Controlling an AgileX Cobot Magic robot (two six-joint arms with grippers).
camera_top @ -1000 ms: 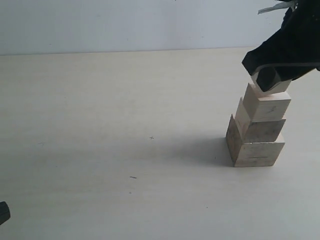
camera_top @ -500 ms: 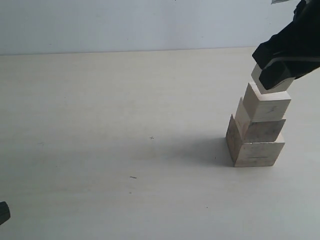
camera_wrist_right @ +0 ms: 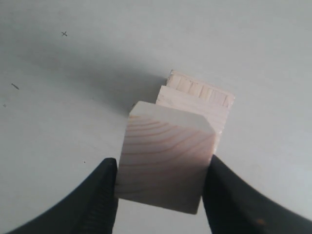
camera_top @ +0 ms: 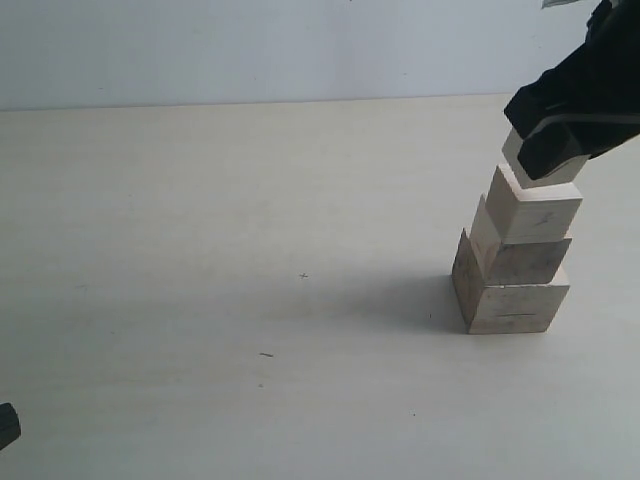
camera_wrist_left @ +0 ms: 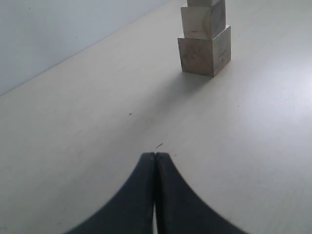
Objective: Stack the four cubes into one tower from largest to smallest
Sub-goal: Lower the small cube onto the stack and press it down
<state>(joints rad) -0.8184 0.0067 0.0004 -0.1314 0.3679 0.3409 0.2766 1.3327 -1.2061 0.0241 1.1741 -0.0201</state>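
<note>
Right gripper (camera_wrist_right: 162, 168): clamped on the smallest cube (camera_top: 566, 173), with one black finger (camera_wrist_right: 105, 195) flat against each of two opposite sides. In the right wrist view the curved grain of the cube's upper face shows between them. From the room, the gripper reaches in from the upper right and covers most of that cube; only a pale left edge and a lower strip show.

The smallest cube sits at the very top of the tower (camera_top: 515, 255), directly over the third cube (camera_top: 535, 213). I cannot tell whether its underside is touching that cube or is just clear of it.

Below: the third cube rests on the second cube (camera_top: 522, 262), which rests on the largest cube (camera_top: 510, 303), and that one stands on the table (camera_top: 250, 200). The steps widen downward. Each cube is set slightly off from the one beneath, so the edges do not line up. All are pale bare wood.

The tower stands toward the right side of the table, with a soft shadow spreading left from its base. Tabletop light, matte, with a few small dark specks. Plain pale wall (camera_top: 250, 50) behind.

Left gripper (camera_wrist_left: 155, 158): fingers pressed together tip to tip, nothing between them. It is low over the table and well apart from the tower, which the left wrist view shows in the distance.
</note>
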